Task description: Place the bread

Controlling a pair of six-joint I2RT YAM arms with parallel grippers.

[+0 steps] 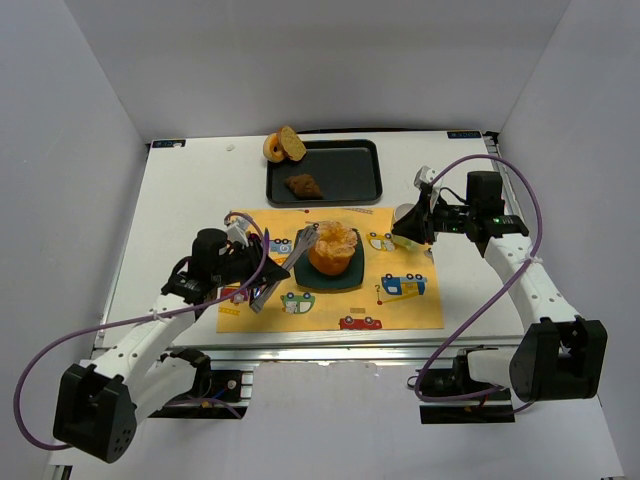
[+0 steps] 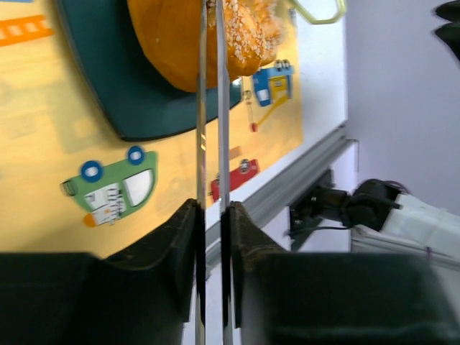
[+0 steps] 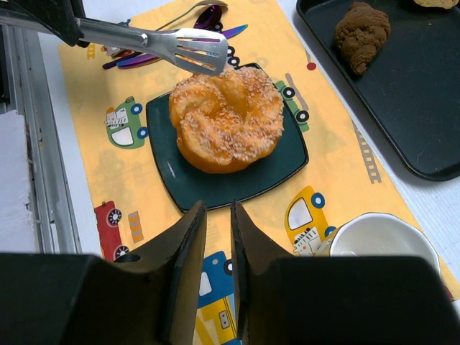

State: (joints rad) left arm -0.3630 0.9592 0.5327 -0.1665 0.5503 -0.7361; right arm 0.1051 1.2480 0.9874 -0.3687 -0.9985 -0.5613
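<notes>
The bread [image 1: 332, 247] [image 2: 165, 43] [image 3: 226, 118], a big orange-golden seeded bun, sits on the teal plate [image 1: 345, 281] [image 2: 122, 100] [image 3: 215, 190] in the middle of the yellow mat. My left gripper [image 1: 264, 276] [image 2: 212, 208] is shut on metal tongs [image 1: 290, 262] [image 2: 201, 129] [image 3: 165, 44]. Their narrowly parted tips reach the bun's left top edge; contact cannot be told. My right gripper [image 1: 408, 232] [image 3: 218, 208] hovers to the right of the plate, its jaws slightly apart with nothing between them.
A black tray [image 1: 345, 172] [image 3: 424, 108] at the back holds a dark brown chunk [image 1: 303, 185] [image 3: 361, 32]. A tan ring and slice [image 1: 283, 147] sit at its far left corner. A white cup [image 3: 381, 237] stands under my right gripper. Cutlery [image 1: 245, 225] [image 3: 208, 14] lies on the mat [image 1: 400, 310].
</notes>
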